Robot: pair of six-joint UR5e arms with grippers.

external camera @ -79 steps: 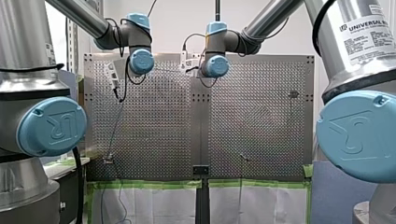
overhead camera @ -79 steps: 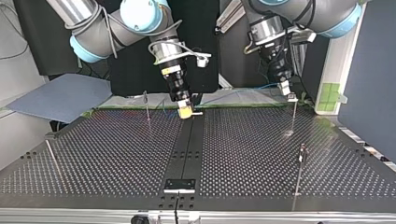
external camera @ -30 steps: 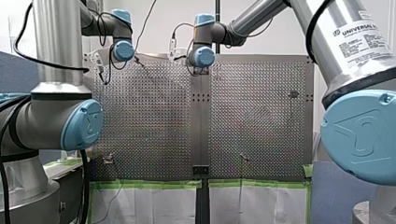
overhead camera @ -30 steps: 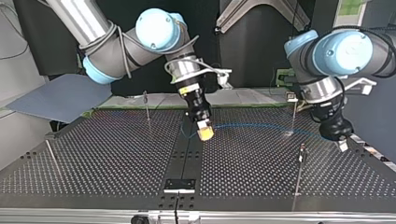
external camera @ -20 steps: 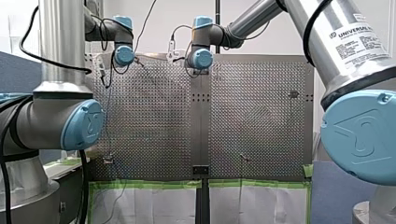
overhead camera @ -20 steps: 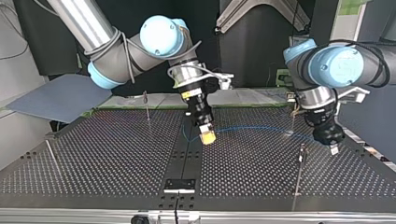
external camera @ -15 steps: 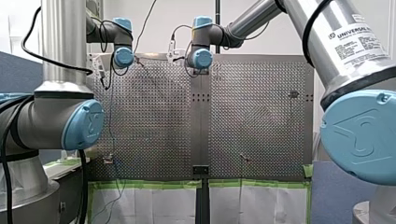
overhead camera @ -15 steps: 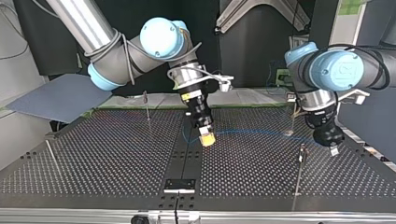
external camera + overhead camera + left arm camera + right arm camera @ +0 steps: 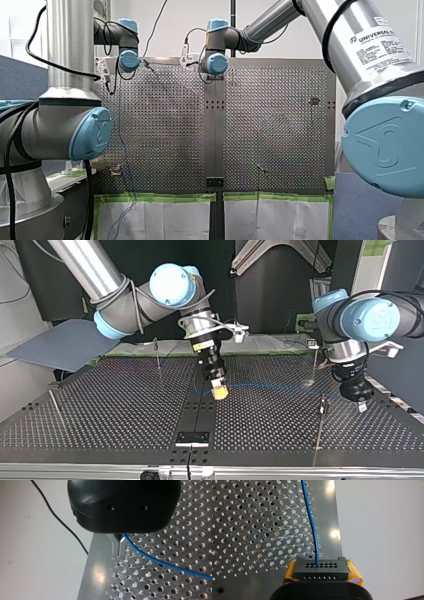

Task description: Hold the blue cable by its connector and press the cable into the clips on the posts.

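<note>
Blue cable (image 9: 311,525), black connector (image 9: 321,568) in right pincer (image 9: 321,573) (yellow pads (image 9: 288,571))

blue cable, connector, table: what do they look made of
Blue cable: thin wire in smooth, slightly glossy blue insulation, likely plastic; it curves freely.
Connector: seemingly matte black moulded plastic, with rows of small round holes.
Table: bright metal plate, perhaps aluminium or steel; it shows glare spots and regular drilled holes.

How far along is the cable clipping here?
Done: my right gripper holds the black multi-hole connector. In hand: the thin blue cable hangs between it and my left gripper. Left: the cable seems in no clip on the thin metal posts; all pressing remains.
</note>
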